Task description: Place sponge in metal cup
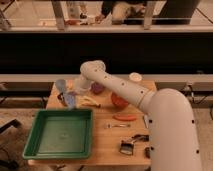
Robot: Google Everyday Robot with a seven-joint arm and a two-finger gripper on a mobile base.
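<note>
My gripper (pixel 71 99) hangs at the end of the white arm over the left part of the wooden table (pixel 107 137). It is shut on the pale blue sponge (pixel 72 102), which it holds just above the table. The metal cup (pixel 62 98) is a small dark, shiny shape right beside the sponge, on its left, and partly hidden by it. A pale blue plastic cup (pixel 61 85) stands just behind the metal cup.
A green tray (pixel 60 132) fills the front left. A banana (pixel 91 102), a purple object (pixel 97 88), an orange-red bowl (pixel 118 100), an orange stick-shaped item (pixel 124 117), a utensil (pixel 117 126), a white cup (pixel 135 77) and black objects (pixel 127 146) lie to the right.
</note>
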